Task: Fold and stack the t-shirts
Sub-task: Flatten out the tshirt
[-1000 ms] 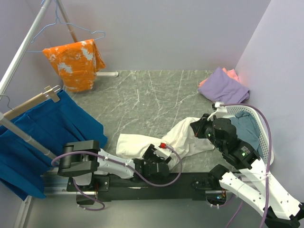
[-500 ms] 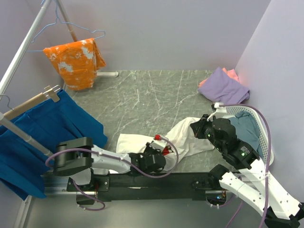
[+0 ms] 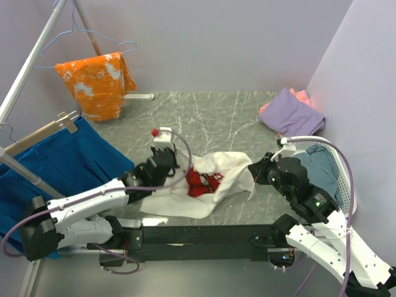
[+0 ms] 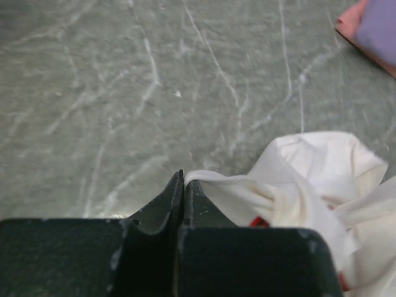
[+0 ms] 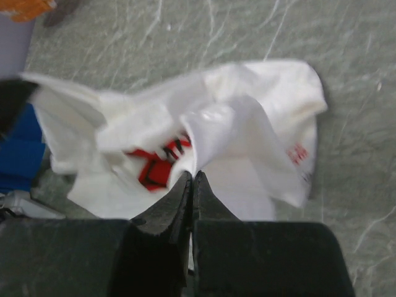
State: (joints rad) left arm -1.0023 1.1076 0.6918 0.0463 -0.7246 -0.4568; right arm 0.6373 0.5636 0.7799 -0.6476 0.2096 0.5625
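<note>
Lavender walls close in a grey marble tabletop (image 3: pixel 204 117). At far left a bright blue cloth (image 3: pixel 74 167) and an orange splotched garment (image 3: pixel 99 80) hang on hangers, no part of the job. Next, the left pincer (image 4: pixel 184 185) has its jaws pressed together on a fold of the white t-shirt (image 3: pixel 228 167), which lies bunched near the tabletop's front middle with its red print (image 3: pixel 201 182) crumpled. The right pincer (image 5: pixel 193 180) is likewise clamped on a ridge of that cloth at its right side. Further right, the purple t-shirt (image 3: pixel 294 114) lies over the salmon-pink one (image 3: pixel 302 96) at the back corner, and a grey-blue tee (image 3: pixel 328 164) sits in the white basket (image 3: pixel 315 140). The step looks like spreading the white tee flat. The pincers should draw apart evenly and low until the print lies smooth. So thin a pinch could slip if tugged hard.
</note>
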